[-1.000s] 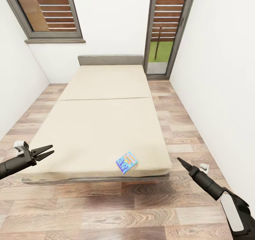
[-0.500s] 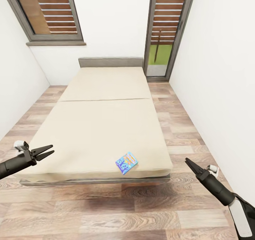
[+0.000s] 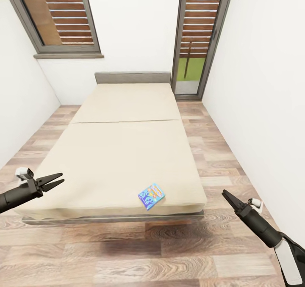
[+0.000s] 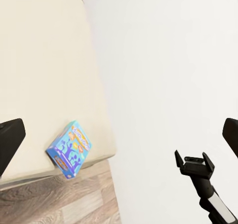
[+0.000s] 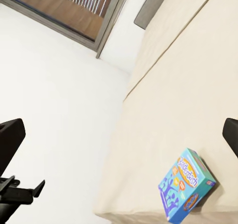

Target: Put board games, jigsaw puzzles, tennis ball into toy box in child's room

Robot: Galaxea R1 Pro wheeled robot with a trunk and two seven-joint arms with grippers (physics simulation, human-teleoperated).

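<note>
Left gripper (image 3: 58,181) hovering at the near left corner of the bed (image 3: 127,151), fingers spread apart, gripping nothing. Right gripper (image 3: 226,196) hanging over the wood-plank floor (image 3: 220,151) just off the bed's near right corner, fingers spread open, as seen in the left wrist view; carrying nothing. Blue board game (image 3: 151,195) lying flat on the beige mattress close to the foot edge, nearer the right corner, turned at a slant to the bed's sides, sitting between the two grippers and touching neither. Showing again in the left wrist view (image 4: 69,148) by the mattress corner, and in the right wrist view (image 5: 186,185) near the edge, printed lid facing up. Headboard (image 3: 132,77) standing against the white far wall, between a dark-framed window (image 3: 59,18) and a tall glazed door (image 3: 201,37).
</note>
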